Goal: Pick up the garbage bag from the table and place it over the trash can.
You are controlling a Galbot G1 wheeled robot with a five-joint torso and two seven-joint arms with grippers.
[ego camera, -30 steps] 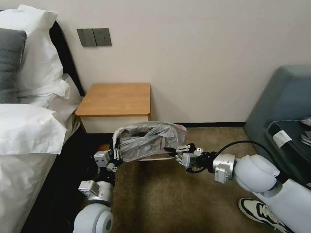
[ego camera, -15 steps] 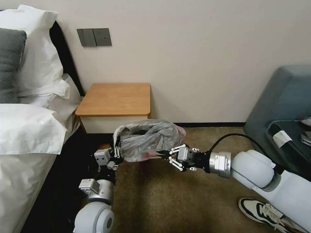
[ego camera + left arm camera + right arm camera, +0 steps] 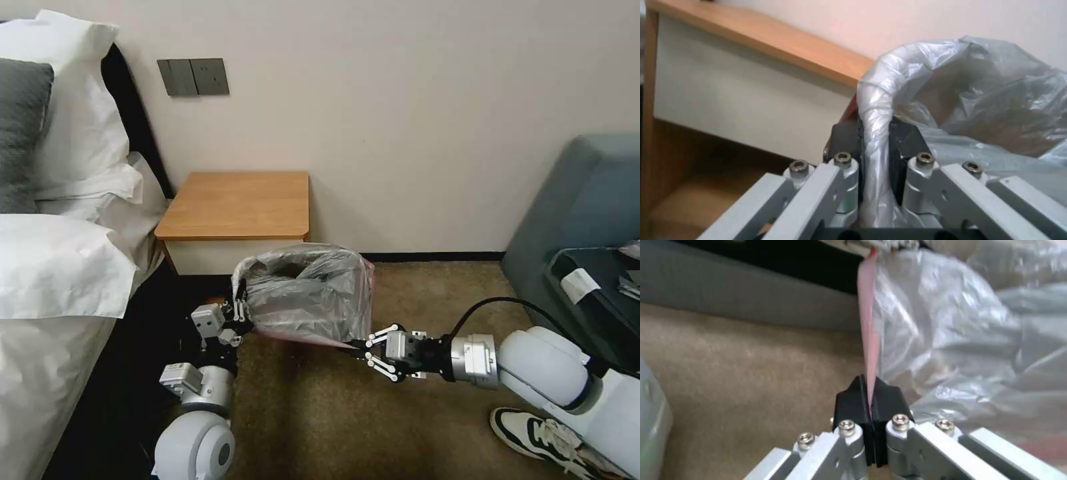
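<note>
The garbage bag, crinkled grey plastic with a pinkish-red edge, hangs stretched between my two grippers, low in front of the table. My left gripper is shut on its rolled rim at the left side; the left wrist view shows the rim pinched by that gripper. My right gripper is shut on the pink edge at the bag's near right corner; in the right wrist view the gripper clamps the taut pink strip. The trash can is hidden under the bag.
A bed with white linen lies close on the left. A grey armchair with things lying on its dark seat stands on the right. A person's shoe rests on the brown carpet near my right arm.
My right gripper has pulled back toward me and downward with the pink edge, stretching the bag wider and deeper. The left gripper has kept its hold and barely moved.
</note>
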